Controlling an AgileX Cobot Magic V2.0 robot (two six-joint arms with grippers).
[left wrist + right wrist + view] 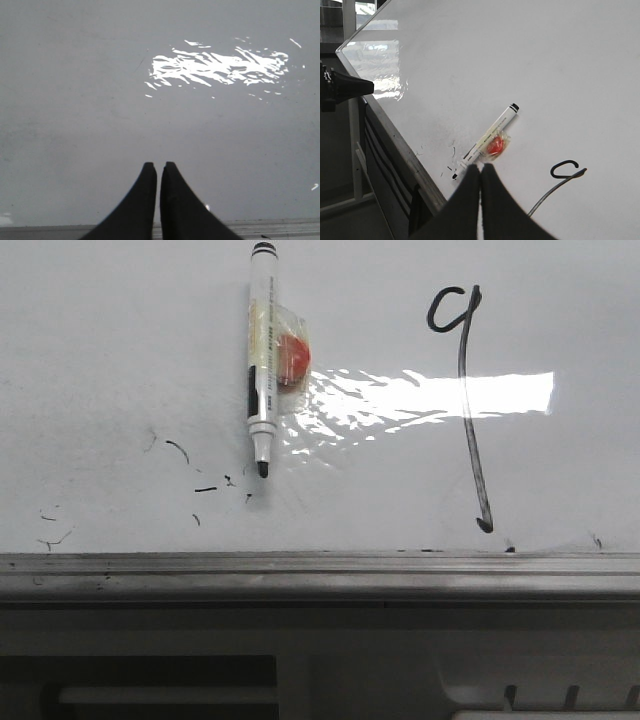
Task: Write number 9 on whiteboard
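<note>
The whiteboard (pixel 120 360) is glossy white with a bright glare patch. The number 9 (pixel 468 400) is drawn in black at its right, a small open loop atop a long thin tail; it also shows in the right wrist view (pixel 560 177). A white marker pen (pixel 262 355) lies on the board left of it, uncapped, black tip toward the ledge, with a red piece taped to it (pixel 292 357); it also shows in the right wrist view (pixel 485 141). My left gripper (pixel 158 166) is shut and empty over bare board. My right gripper (pixel 480 168) is shut and empty, above the board near the pen.
Small black scribbles (pixel 200 475) mark the board near the pen tip. A grey metal ledge (pixel 320 570) runs along the near edge. The other arm's black tip (pixel 347 87) shows beyond the board's edge in the right wrist view.
</note>
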